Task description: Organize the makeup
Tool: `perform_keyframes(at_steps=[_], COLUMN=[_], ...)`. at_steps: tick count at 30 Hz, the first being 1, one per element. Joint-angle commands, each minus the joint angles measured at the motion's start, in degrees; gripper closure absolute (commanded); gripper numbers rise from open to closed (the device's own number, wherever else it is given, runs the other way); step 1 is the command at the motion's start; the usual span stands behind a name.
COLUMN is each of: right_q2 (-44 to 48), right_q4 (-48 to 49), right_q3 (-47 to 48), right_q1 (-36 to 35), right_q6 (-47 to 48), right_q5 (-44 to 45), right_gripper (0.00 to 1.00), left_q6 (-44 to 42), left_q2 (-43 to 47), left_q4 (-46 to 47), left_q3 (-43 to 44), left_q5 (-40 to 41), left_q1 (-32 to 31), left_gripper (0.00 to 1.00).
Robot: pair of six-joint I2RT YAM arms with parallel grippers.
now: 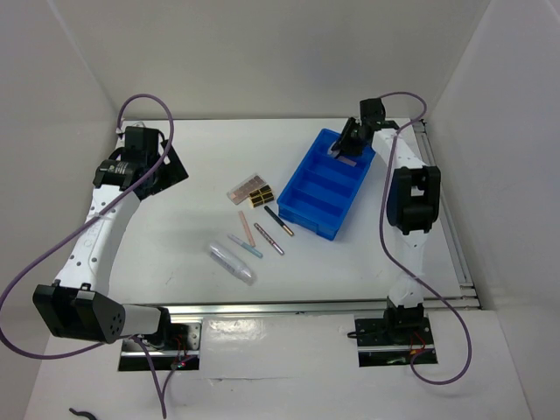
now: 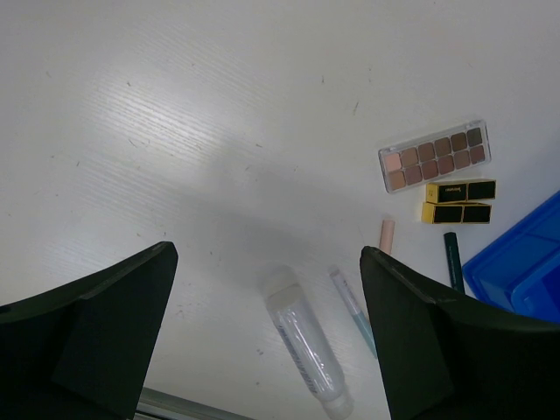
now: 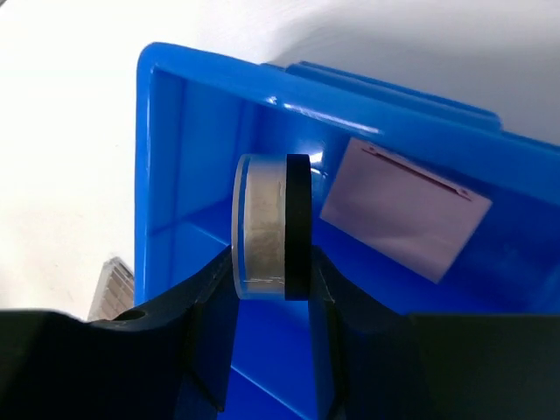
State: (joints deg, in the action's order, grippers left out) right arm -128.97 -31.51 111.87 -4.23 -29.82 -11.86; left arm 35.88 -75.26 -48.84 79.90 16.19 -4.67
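Observation:
My right gripper [image 3: 273, 273] is shut on a round compact [image 3: 273, 227] with a clear lid and a black base. It holds the compact on edge over the far compartment of the blue bin [image 3: 157, 157], where a pink square compact [image 3: 404, 210] lies. On the table lie a clear tube [image 2: 306, 346], several thin pencils [image 1: 269, 238], an eyeshadow palette [image 2: 435, 155] and two black-and-gold pieces [image 2: 458, 201]. My left gripper [image 2: 267, 254] stands open above the table to the left of them, with nothing between its fingers.
The blue divided bin [image 1: 302, 214] sits at the right of the table, angled, with its near compartments showing only blue floor. White walls enclose the table on three sides. A metal rail [image 1: 306, 306] runs along the near edge.

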Motion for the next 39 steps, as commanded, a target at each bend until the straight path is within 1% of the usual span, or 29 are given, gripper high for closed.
perform_keyframes(at_steps=[1, 4, 5, 6, 7, 8, 9, 10, 11, 13, 14, 16, 17, 18, 20, 21, 23, 24, 25, 26, 27, 30, 31, 33, 34, 36, 38, 39], right_q2=[-1.7, -3.5, -4.5, -4.5, -5.2, -5.2, -5.8, -5.8, -4.6, -1.6, -0.3, 2.2, 5.0, 6.4, 10.7, 11.8, 15.0, 15.7, 16.2, 16.8, 16.8, 16.8, 16.8, 16.8, 16.8, 16.3, 15.7, 15.2], right_q4=[5.2, 5.9, 6.5, 7.1, 7.1, 6.3, 5.6, 4.7, 3.3, 2.5, 1.5, 0.8, 0.8, 0.1, 0.1, 0.1, 0.1, -0.5, -0.5, -1.6, -1.6, -2.9, -2.9, -2.9, -2.9, -4.6, -5.9, -6.6], right_q3=[2.7, 3.4, 4.0, 4.1, 4.6, 5.4, 5.9, 6.4, 6.4, 6.4, 5.7, 4.6, 4.1, 3.3, 1.4, 1.4, 0.0, 0.0, 0.0, 0.0, 0.0, 0.0, -0.9, -1.6, -1.6, -2.1, -2.1, -3.2], right_q1=[0.2, 0.2, 0.2, 0.2, 0.2, 0.2, 0.2, 0.2, 0.2, -0.3, -0.9, -0.9, -1.6, -2.3, -3.1, -3.7, -6.8, -8.2, -10.9, -12.2, -14.6, -16.8, -16.8, -18.0, -19.6, -21.9, -26.2, -27.7], right_q6=[-2.3, -3.7, -4.4, -4.9, -4.9, -4.9, -4.9, -4.4, -4.4, -3.0, -2.3, -0.9, -0.3, 0.2, 1.9, 3.2, 5.0, 6.9, 7.9, 8.6, 9.3, 9.3, 8.8, 8.8, 9.8, 11.1, 13.3, 13.9], right_q5=[-5.0, -7.0, -8.3, -8.8, -8.8, -8.8, -7.9, -7.0, -5.9, -2.2, 0.4, 2.5, 3.5, 6.1, 8.1, 10.2, 13.6, 16.7, 17.5, 19.0, 19.6, 21.4, 20.0, 16.8, 16.0, 15.5, 14.1, 13.3], right_gripper=[0.81, 0.8, 0.78, 0.71, 0.61, 0.51, 0.42, 0.3, 0.26, 0.23, 0.23, 0.23, 0.23, 0.25, 0.29, 0.35, 0.4, 0.45, 0.48, 0.5, 0.59, 0.72, 0.8, 0.86, 0.88, 0.88, 0.85, 0.79], left_q6=[-1.4, -2.0, -2.0, -2.0, -2.0, -2.0, -2.0, -2.0, -2.0, -2.0, -2.0, -2.0, -2.0, -2.0, -2.0, -1.4, -1.4, -1.4, -1.4, -1.4, -1.4, -1.4, -1.4, -1.4, -1.4, -1.4, -2.0, -2.0], left_q2=[-0.1, -0.6, -0.6, -0.6, -1.1, -1.1, -1.1, -1.1, -1.1, -1.1, -1.7, -1.7, -1.7, -2.2, -2.3, -2.3, -2.3, -2.8, -2.8, -2.8, -2.8, -2.2, -2.2, -2.2, -1.6, -1.6, -1.6, -1.6], left_q4=[1.2, 1.2, 1.2, 1.2, 1.2, 1.2, 1.2, 1.2, 1.2, 1.2, 1.2, 1.2, 1.7, 1.7, 2.3, 2.3, 2.3, 2.3, 2.3, 2.3, 2.3, 2.3, 2.3, 2.3, 2.3, 2.3, 2.3, 2.3], left_q3=[2.1, 2.1, 2.6, 2.6, 2.6, 3.2, 3.2, 3.2, 3.2, 3.2, 3.2, 3.2, 3.2, 2.6, 2.6, 2.6, 2.1, 2.1, 2.1, 2.1, 2.1, 2.1, 2.1, 1.6, 1.6, 1.6, 1.0, 1.0], left_q5=[0.2, 0.7, 0.7, 0.7, 0.7, 0.7, 1.2, 1.2, 1.2, 0.7, 0.7, 0.1, -0.6, -1.3, -1.9, -2.4, -2.4, -2.9, -2.9, -2.9, -2.9, -2.9, -2.9, -3.4, -3.4, -3.4, -2.8, -2.0], left_q1=[0.3, 0.3, 0.3, 0.3, 0.3, 0.3, 0.3, 0.3, 0.3, 0.3, 0.3, 0.3, 0.3, 0.3, 0.3, 0.3, 0.3, 0.3, 0.3, 0.3, 0.3, 0.3, 0.3, 0.3, 0.3, 0.3, 0.3, 0.3], left_gripper=[0.0, 0.0, 0.0, 0.0, 0.0, 0.0, 0.0, 0.0, 0.0, 0.0, 0.0, 0.0, 0.0, 0.0, 0.0, 0.0, 0.0, 0.0, 0.0, 0.0, 0.0, 0.0, 0.0, 0.0, 0.0, 0.0, 0.0, 0.0])
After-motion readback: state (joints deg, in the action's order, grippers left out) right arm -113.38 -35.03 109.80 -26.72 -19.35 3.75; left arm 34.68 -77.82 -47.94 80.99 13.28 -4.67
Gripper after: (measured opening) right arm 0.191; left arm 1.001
